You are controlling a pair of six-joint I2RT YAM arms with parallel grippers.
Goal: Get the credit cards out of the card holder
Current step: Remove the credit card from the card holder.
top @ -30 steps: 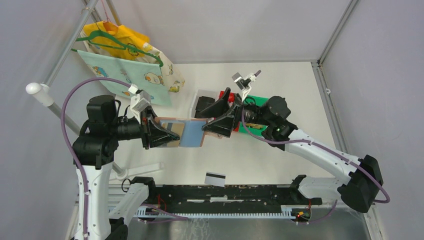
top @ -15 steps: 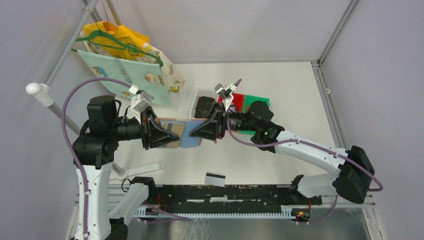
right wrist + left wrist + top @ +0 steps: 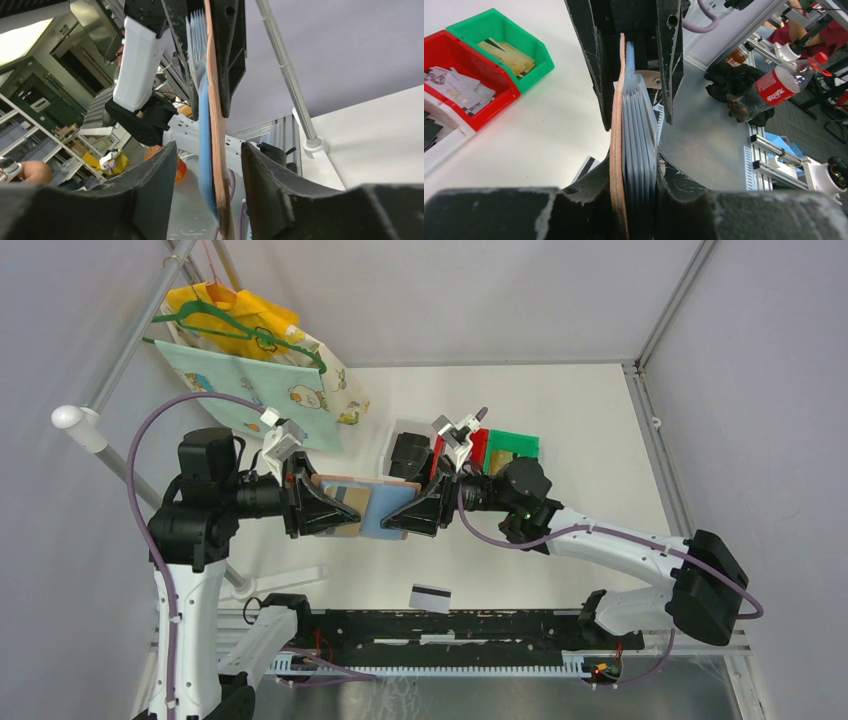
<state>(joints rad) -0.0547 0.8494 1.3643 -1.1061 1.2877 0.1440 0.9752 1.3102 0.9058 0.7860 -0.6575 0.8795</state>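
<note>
Two end effectors [image 3: 352,513] [image 3: 397,519] astride card holder [image 3: 377,498] edges

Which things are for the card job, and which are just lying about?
For the job:
card holder, held up in the air
white card with a black stripe, lying on the table
red bin
green bin

Just lying about:
cloths on the green hanger
cola bottle

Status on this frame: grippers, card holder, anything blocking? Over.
Left gripper shut on card holder, held aloft. Right gripper open, astride its other end. One white card on table. No obstruction seen.
</note>
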